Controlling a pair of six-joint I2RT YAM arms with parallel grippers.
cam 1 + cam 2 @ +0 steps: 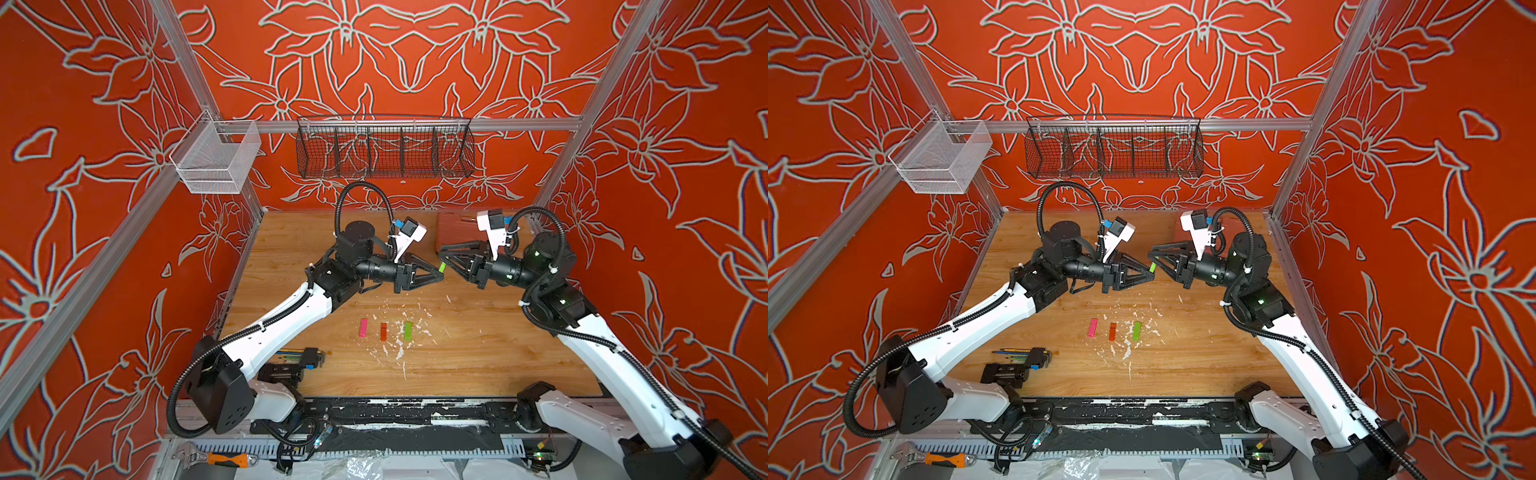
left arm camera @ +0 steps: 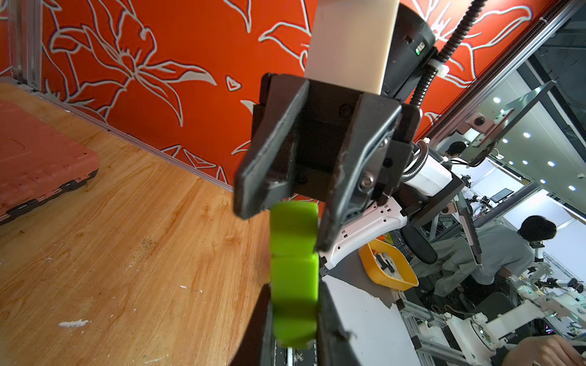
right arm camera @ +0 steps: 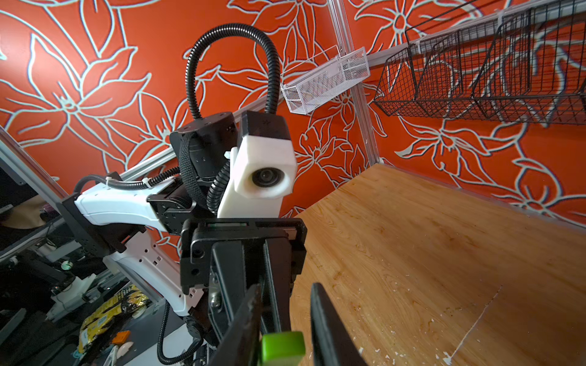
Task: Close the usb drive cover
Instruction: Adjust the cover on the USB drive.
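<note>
USB drive (image 2: pixel 295 285) pinched in left pincer (image 1: pixel 439 270); right pincer (image 2: pixel 290 218), spread around its free end, should probably close on it.

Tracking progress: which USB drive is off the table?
The green drive held in the left gripper; pink, orange and another green lie on the table.

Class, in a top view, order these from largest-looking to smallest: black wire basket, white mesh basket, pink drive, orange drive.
1. black wire basket
2. white mesh basket
3. pink drive and orange drive: look alike, unranked.
Baskets hang nearer the camera.
</note>
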